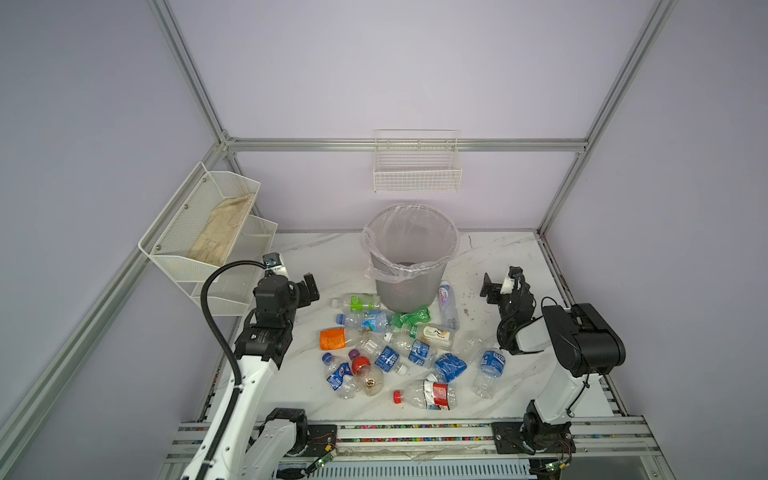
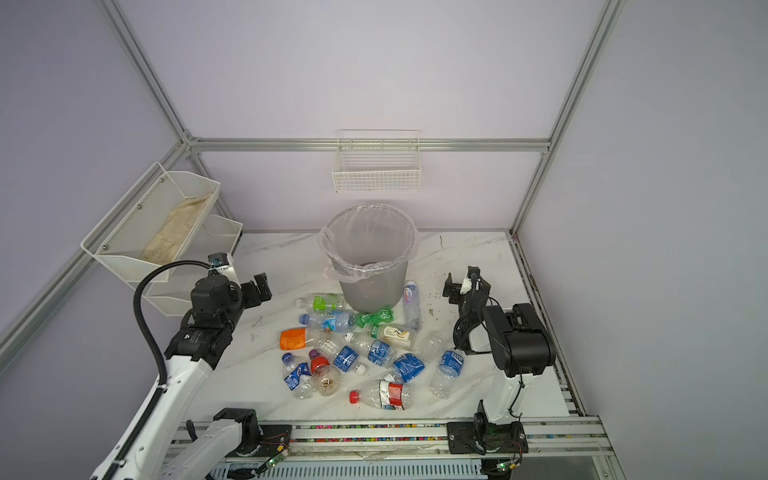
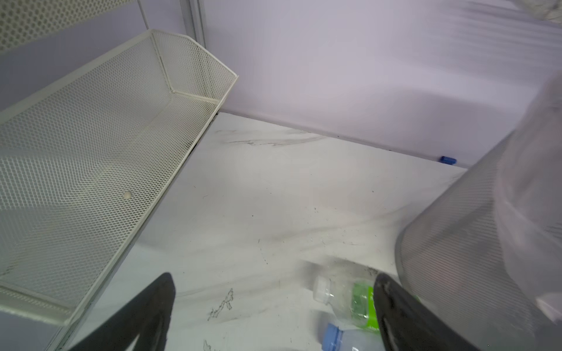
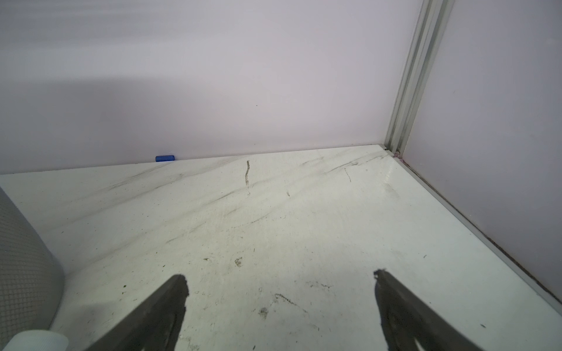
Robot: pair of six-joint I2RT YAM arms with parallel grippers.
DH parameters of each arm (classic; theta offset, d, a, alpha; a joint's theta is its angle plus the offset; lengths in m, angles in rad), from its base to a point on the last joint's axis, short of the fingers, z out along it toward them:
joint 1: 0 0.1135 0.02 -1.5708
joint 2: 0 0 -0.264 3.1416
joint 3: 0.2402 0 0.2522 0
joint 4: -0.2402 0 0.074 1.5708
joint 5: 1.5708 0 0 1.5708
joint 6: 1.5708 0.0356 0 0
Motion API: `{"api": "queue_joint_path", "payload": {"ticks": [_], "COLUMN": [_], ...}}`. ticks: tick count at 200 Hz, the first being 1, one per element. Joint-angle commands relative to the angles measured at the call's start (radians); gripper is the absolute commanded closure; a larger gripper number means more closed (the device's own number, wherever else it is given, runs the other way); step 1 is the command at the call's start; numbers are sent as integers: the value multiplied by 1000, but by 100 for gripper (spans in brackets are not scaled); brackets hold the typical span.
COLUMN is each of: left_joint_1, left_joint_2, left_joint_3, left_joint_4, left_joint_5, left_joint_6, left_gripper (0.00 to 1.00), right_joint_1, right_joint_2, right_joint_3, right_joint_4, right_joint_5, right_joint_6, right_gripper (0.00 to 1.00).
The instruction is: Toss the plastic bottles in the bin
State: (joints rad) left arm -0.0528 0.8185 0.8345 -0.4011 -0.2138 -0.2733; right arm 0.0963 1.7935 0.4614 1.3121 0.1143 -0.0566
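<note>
The plastic bottles [image 1: 395, 349] were found lying in a loose heap on the table [image 1: 519, 257], just in front of the bin [image 1: 409, 249]. At the heap's far left edge, close by the bin's foot, a green-labelled bottle [image 1: 358, 302] was laid with its long axis across both top views, its white cap pointed toward the left gripper [image 1: 308, 287]. That gripper was spread wide and empty well above the table, still short of the cap. The right gripper [image 1: 490, 286], likewise wide apart and empty, was placed on the bin's other side. The left arm was judged nearer, and a grasp across the bottle's length seemed called for.
</note>
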Motion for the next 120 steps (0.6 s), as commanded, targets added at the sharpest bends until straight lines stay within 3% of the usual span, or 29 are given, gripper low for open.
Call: {"api": "queue_joint_path", "payload": {"ticks": [1, 32, 77, 120], "left_joint_1": [-4, -6, -8, -68], "left_joint_2": [-134, -221, -231, -266], "left_joint_3": [-39, -94, -78, -79], "left_joint_4": [-138, -205, -258, -300], "left_joint_5": [113, 118, 131, 142], "left_joint_6": [-55, -46, -35, -95], "left_gripper": [0, 0, 0, 0], "right_joint_1": [-4, -5, -4, -4], "right_joint_2": [-11, -12, -13, -12], "right_joint_3": [6, 7, 7, 7], "right_joint_4": [19, 19, 19, 19], "right_joint_5": [-4, -4, -5, -5], "right_joint_6": [-10, -11, -8, -10], "right_gripper": [2, 3, 3, 3]}}
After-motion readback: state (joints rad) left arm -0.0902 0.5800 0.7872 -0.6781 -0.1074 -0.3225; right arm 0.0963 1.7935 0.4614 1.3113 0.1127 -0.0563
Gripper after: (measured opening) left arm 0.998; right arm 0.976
